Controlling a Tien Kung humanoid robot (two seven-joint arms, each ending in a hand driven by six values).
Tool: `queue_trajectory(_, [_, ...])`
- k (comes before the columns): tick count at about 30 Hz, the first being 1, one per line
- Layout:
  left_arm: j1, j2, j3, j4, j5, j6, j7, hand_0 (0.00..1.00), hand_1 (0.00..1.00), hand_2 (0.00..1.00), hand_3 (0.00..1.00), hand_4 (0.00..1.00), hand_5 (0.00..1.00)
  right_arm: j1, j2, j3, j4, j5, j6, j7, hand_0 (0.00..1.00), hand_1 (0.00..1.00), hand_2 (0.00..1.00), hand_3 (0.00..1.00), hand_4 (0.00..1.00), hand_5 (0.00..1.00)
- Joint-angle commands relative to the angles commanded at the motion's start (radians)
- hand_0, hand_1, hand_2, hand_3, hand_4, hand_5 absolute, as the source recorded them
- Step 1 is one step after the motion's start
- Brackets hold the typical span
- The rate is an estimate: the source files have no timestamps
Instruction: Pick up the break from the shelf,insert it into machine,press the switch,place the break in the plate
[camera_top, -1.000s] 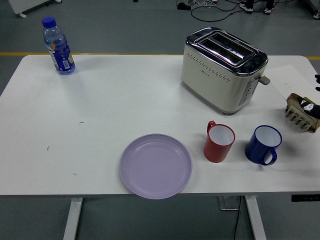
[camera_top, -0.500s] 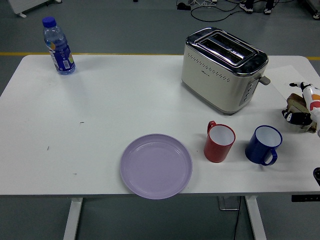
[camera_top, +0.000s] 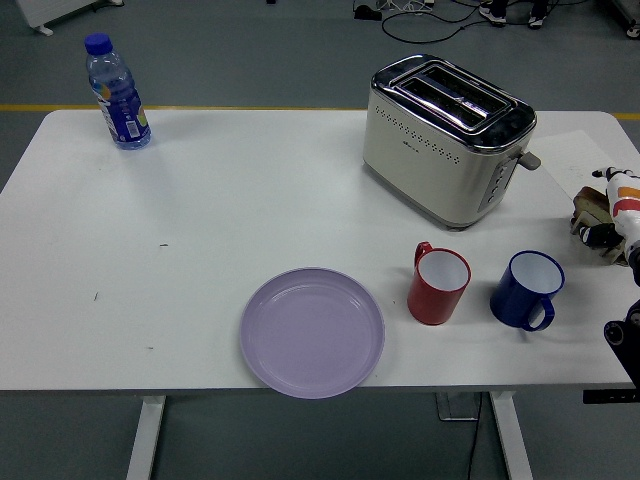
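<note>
Right hand at bench's right edge, over tan slotted bread rack; grip state unclear, bread orientation not visible.

A white table stands on grey floor crossed by a yellow line

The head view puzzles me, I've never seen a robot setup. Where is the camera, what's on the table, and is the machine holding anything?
The camera sits high on the robot, looking down over a white table. On it stand a toaster, a water bottle, a lilac plate, a red mug and a blue mug. At the right edge the robot's right hand reaches onto a small rack where bread is kept. Whether it grips anything is too cramped to tell. The left arm is out of view.
</note>
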Motion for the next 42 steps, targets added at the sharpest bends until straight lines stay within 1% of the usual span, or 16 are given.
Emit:
queue_trajectory(1, [0.001, 0.000, 0.000, 0.000, 0.000, 0.000, 0.000, 0.624, 0.451, 0.460, 0.509, 0.255, 0.819, 0.004, 0.002, -0.003, -0.007, 0.000, -0.004, -0.005, 0.881, 0.801, 0.858, 0.843, 0.800, 0.113])
queue_trajectory(2, [0.001, 0.000, 0.000, 0.000, 0.002, 0.000, 0.001, 0.624, 0.451, 0.459, 0.508, 0.257, 0.820, 0.012, 0.005, -0.007, -0.017, 0.000, -0.010, -0.013, 0.805, 0.737, 0.783, 0.796, 0.792, 0.108])
queue_trajectory(7, [0.005, -0.001, -0.001, 0.000, 0.008, -0.002, 0.003, 0.624, 0.451, 0.459, 0.508, 0.257, 0.820, 0.055, 0.012, -0.034, -0.059, 0.000, -0.016, -0.069, 0.805, 0.737, 0.783, 0.796, 0.792, 0.108])
queue_trajectory(8, [0.005, 0.000, -0.001, 0.000, 0.008, -0.002, 0.003, 0.625, 0.450, 0.459, 0.509, 0.257, 0.820, 0.062, 0.012, -0.039, -0.067, 0.000, -0.015, -0.080, 0.651, 0.628, 0.635, 0.718, 0.755, 0.082])
queue_trajectory(13, [0.007, 0.001, -0.004, 0.000, 0.013, -0.002, 0.004, 0.625, 0.450, 0.459, 0.509, 0.257, 0.820, 0.093, 0.011, -0.064, -0.098, 0.000, -0.001, -0.094, 0.651, 0.628, 0.635, 0.718, 0.755, 0.082])
queue_trajectory(14, [0.007, 0.001, -0.004, 0.000, 0.013, -0.002, 0.004, 0.624, 0.449, 0.459, 0.509, 0.257, 0.819, 0.100, 0.011, -0.069, -0.106, 0.000, 0.001, -0.094, 0.557, 0.564, 0.571, 0.664, 0.724, 0.069])
queue_trajectory(19, [0.006, 0.002, -0.001, 0.000, 0.005, 0.000, 0.002, 0.624, 0.449, 0.459, 0.509, 0.257, 0.819, 0.121, 0.012, -0.091, -0.135, 0.000, 0.003, -0.094, 0.557, 0.564, 0.571, 0.664, 0.724, 0.069])
queue_trajectory(20, [0.005, 0.003, -0.001, 0.000, 0.003, 0.000, 0.001, 0.624, 0.449, 0.456, 0.510, 0.258, 0.821, 0.125, 0.012, -0.097, -0.140, 0.000, 0.000, -0.094, 0.399, 0.446, 0.478, 0.545, 0.555, 0.002])
queue_trajectory(25, [0.003, 0.003, 0.001, 0.000, -0.003, 0.001, 0.000, 0.624, 0.449, 0.456, 0.510, 0.258, 0.821, 0.137, 0.013, -0.114, -0.157, 0.000, -0.013, -0.094, 0.399, 0.446, 0.478, 0.545, 0.555, 0.002])
queue_trajectory(26, [0.003, 0.004, 0.001, 0.000, -0.004, 0.001, 0.000, 0.624, 0.448, 0.456, 0.510, 0.258, 0.823, 0.138, 0.013, -0.115, -0.160, 0.000, -0.014, -0.094, 0.316, 0.389, 0.448, 0.510, 0.480, 0.002])
queue_trajectory(31, [0.001, 0.004, 0.004, 0.000, -0.008, 0.002, 0.000, 0.624, 0.448, 0.456, 0.510, 0.258, 0.823, 0.144, 0.010, -0.122, -0.176, 0.000, -0.053, -0.094, 0.316, 0.389, 0.448, 0.510, 0.480, 0.002])
queue_trajectory(32, [0.001, 0.004, 0.004, 0.000, -0.009, 0.002, -0.001, 0.626, 0.448, 0.456, 0.510, 0.258, 0.820, 0.145, 0.010, -0.122, -0.178, 0.000, -0.057, -0.094, 0.312, 0.369, 0.427, 0.497, 0.404, 0.002])
queue_trajectory(36, [0.000, 0.004, 0.004, 0.000, -0.009, 0.002, 0.000, 0.626, 0.448, 0.456, 0.510, 0.258, 0.820, 0.150, 0.002, -0.125, -0.183, 0.000, -0.080, -0.094, 0.312, 0.369, 0.427, 0.497, 0.404, 0.002])
queue_trajectory(38, [0.000, 0.004, 0.004, 0.000, -0.011, 0.003, -0.001, 0.626, 0.448, 0.456, 0.510, 0.258, 0.820, 0.154, -0.005, -0.125, -0.180, 0.000, -0.089, -0.094, 0.312, 0.369, 0.427, 0.497, 0.404, 0.002])
queue_trajectory(39, [0.000, 0.004, 0.003, 0.000, -0.012, 0.003, -0.001, 0.626, 0.447, 0.455, 0.510, 0.258, 0.820, 0.158, -0.013, -0.124, -0.175, 0.000, -0.094, -0.094, 0.312, 0.359, 0.419, 0.494, 0.380, 0.002])
queue_trajectory(42, [-0.001, 0.004, 0.003, 0.000, -0.012, 0.004, -0.001, 0.626, 0.447, 0.455, 0.510, 0.258, 0.820, 0.175, -0.037, -0.127, -0.155, 0.000, -0.099, -0.094, 0.312, 0.359, 0.419, 0.494, 0.380, 0.002])
